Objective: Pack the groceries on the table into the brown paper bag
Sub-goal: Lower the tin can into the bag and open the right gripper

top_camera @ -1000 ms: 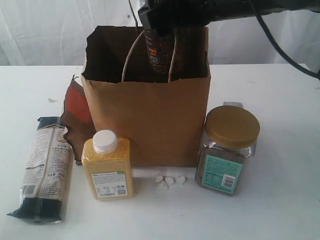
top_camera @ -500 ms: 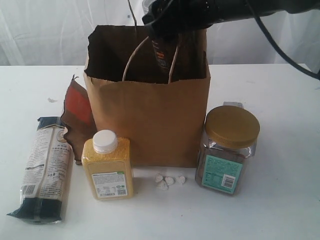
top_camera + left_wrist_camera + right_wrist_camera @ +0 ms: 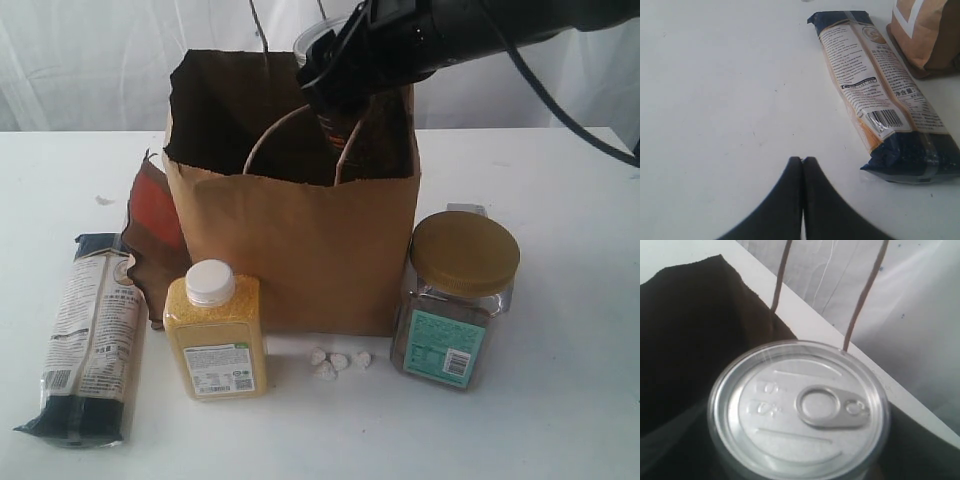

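with my right fingers (image 3: 340,92) spread wide around the silver pull-tab can (image 3: 800,410) tilted in the mouth of the tall brown paper bag (image 3: 300,240), i'd level it, clear the twisted handle loops (image 3: 262,135), lower, then release, left fingers (image 3: 795,185) shut and empty above the white bench (image 3: 715,100).

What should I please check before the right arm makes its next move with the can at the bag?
1. Grip of right gripper on pull-tab can: ok.
2. Position of can over brown paper bag mouth: ok.
3. Bag upright and open: ok.
4. Clearance of handle loop from can: cannot tell, it runs close.
5. Space under can inside bag: cannot tell, dark.
6. State of left gripper: fingers shut, apart from noodle packet: ok.
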